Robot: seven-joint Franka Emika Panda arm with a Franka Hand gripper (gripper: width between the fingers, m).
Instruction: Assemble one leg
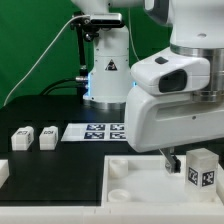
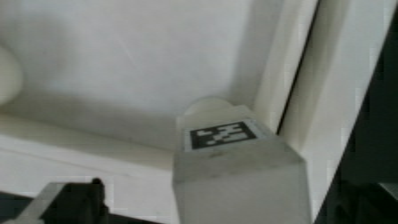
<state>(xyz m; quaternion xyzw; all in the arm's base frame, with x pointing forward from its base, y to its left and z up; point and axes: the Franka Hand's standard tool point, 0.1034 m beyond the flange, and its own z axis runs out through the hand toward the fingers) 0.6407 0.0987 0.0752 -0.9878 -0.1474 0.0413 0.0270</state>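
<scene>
We see the Franka arm's two-finger hand (image 1: 188, 163) hanging low over a large white square plastic tray (image 1: 140, 180) with round corner sockets, at the near edge of the black worktop (image 1: 50, 165). A small white rectangular plastic block, the leg (image 1: 202, 167), stands upright at the hand, on the exterior view's right, its square black-and-white tag facing the camera. A dark finger (image 1: 173, 162) shows just beside the leg; the fingers are not clamped on the block.

From the wrist view we look down the same leg (image 2: 231, 165), its tag on the side face turned toward the lens, poised against a raised white rim of the tray (image 2: 107, 100). A dark fingertip (image 2: 75, 200) appears low in that picture, apart from the block's visible face.

Farther back on the worktop, toward the exterior view's left, two more small white tagged blocks (image 1: 22, 138) (image 1: 47, 137) sit side by side, near but not touching. Just beside them lies the flat white marker board (image 1: 98, 132) with its two rows of printed tags. Behind it rises the arm's white base (image 1: 105, 70).
</scene>
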